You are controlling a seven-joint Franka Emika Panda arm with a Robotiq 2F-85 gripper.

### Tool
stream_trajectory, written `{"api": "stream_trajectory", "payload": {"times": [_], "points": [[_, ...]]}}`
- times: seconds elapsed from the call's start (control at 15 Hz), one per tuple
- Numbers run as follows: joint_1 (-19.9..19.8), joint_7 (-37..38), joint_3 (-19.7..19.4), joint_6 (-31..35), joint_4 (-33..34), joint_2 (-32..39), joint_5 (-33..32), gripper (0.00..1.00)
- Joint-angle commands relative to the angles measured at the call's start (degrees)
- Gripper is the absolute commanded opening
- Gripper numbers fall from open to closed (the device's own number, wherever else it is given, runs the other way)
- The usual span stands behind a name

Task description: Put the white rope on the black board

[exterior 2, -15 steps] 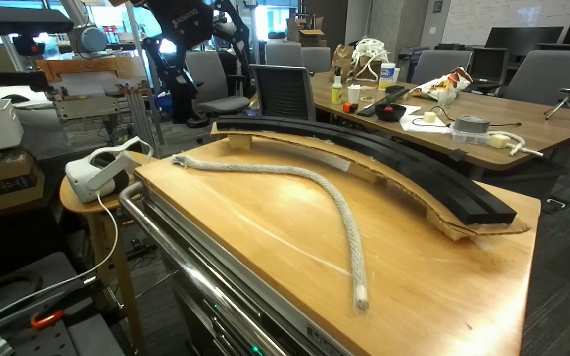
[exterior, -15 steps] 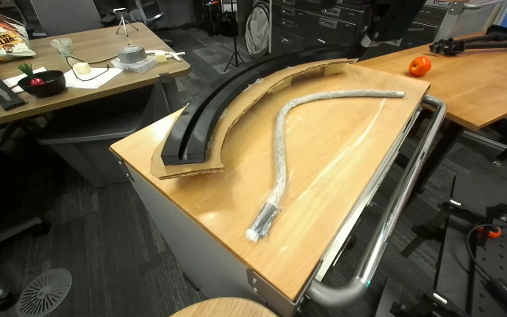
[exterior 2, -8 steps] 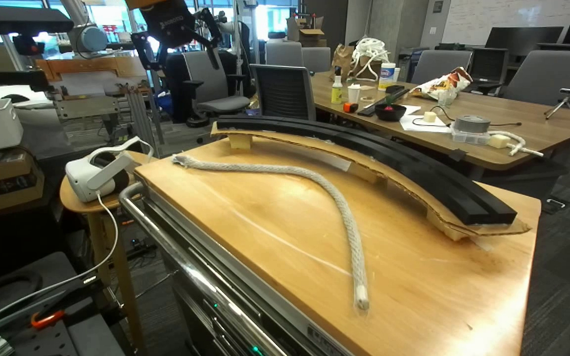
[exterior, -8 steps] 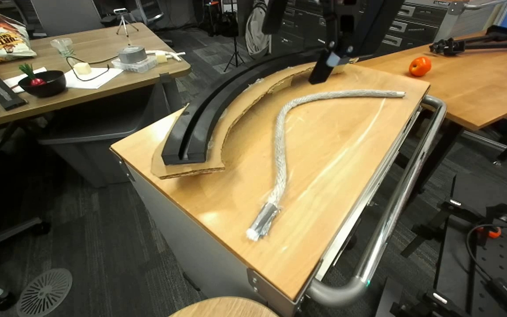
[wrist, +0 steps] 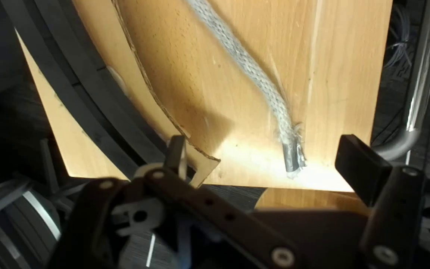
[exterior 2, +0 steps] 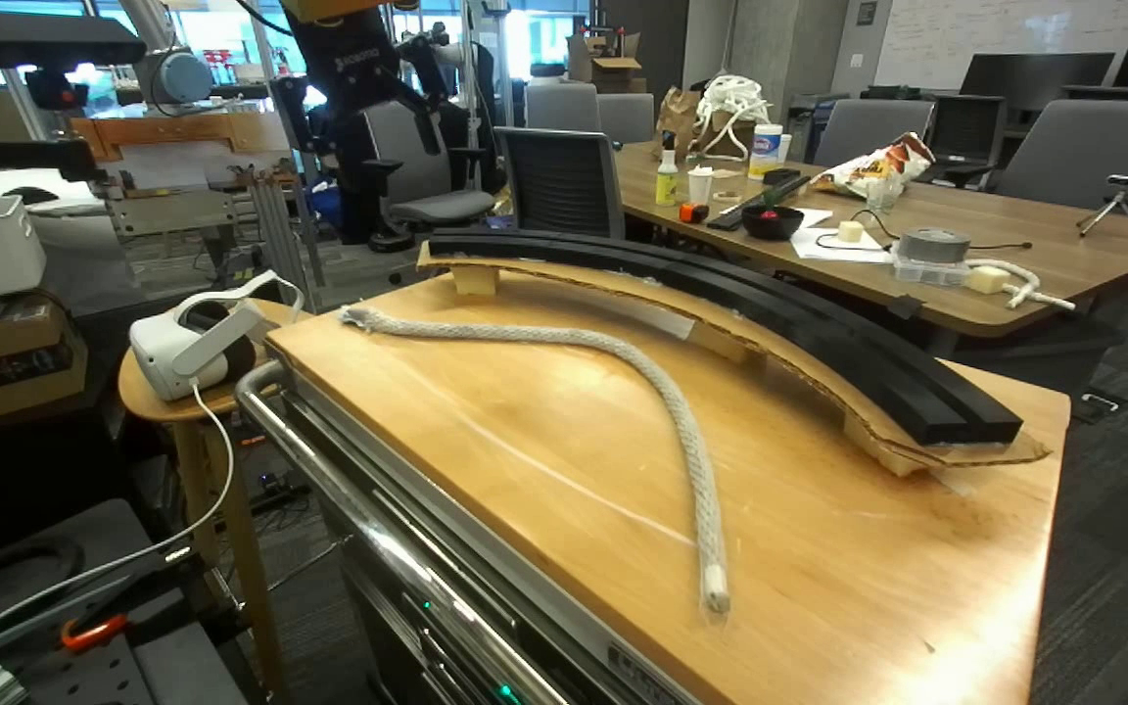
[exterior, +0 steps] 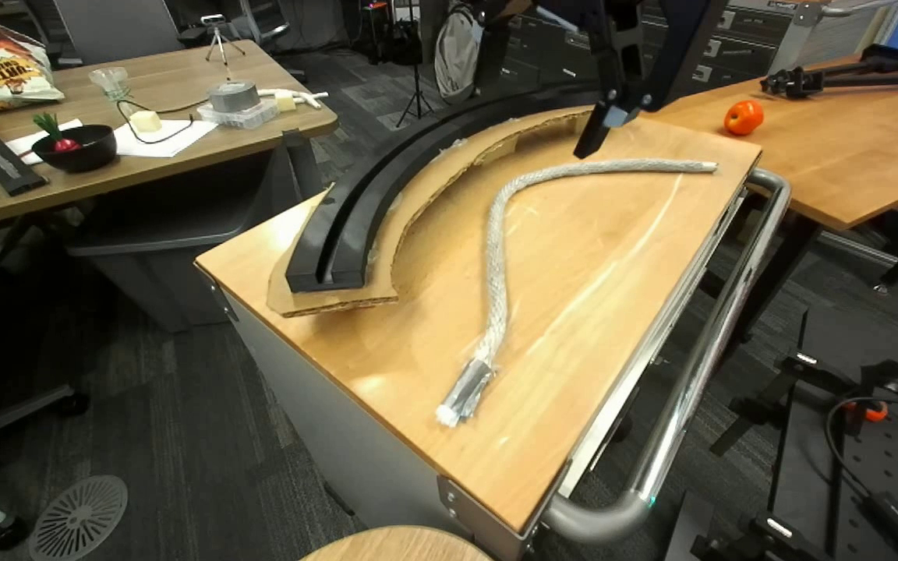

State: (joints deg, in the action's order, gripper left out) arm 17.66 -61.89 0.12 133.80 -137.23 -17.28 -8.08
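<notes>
The claw (wrist: 269,158) is hanging well above the tabletop (exterior: 574,273), pointing down, its jaws standing wide apart; the white rope (wrist: 254,71) is lying bent on that surface, its taped end showing far below the gap in the wrist view; apart from it, the curved black board (exterior: 350,257) is resting on cardboard (wrist: 105,30).

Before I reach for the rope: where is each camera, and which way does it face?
In an exterior view: camera beyond the taped end of the white rope, looking down along the tabletop; fingers show top right.
In an exterior view: camera beyond the plain end, facing toward the black board; fingers show top left.
Wrist view: on the wrist, looking down on the taped end and part of the black board; fingers stand apart across the bottom.
Both exterior views share the white rope and black board.
</notes>
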Motion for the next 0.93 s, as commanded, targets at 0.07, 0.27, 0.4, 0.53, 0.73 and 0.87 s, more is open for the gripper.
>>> {"api": "stream_trajectory", "payload": {"times": [0.07, 0.27, 0.4, 0.53, 0.73, 0.87], "points": [[1.05, -17.29, -0.41, 2.07, -0.17, 4.09, 7.65, 1.0], [0.71, -25.35, 0.19, -2.27, 3.02, 10.33, 16.39, 1.0], [-1.61, -23.05, 2.3, -0.39, -0.12, 7.7, 14.35, 1.0], [-1.89, -23.85, 2.62, -0.49, 0.96, 10.08, 15.08, 1.0], [-3.08, -23.82, 4.09, -0.71, -0.24, 9.96, 11.88, 1.0], [-3.46, -24.21, 4.8, -0.68, -0.63, 11.17, 11.42, 1.0]]}}
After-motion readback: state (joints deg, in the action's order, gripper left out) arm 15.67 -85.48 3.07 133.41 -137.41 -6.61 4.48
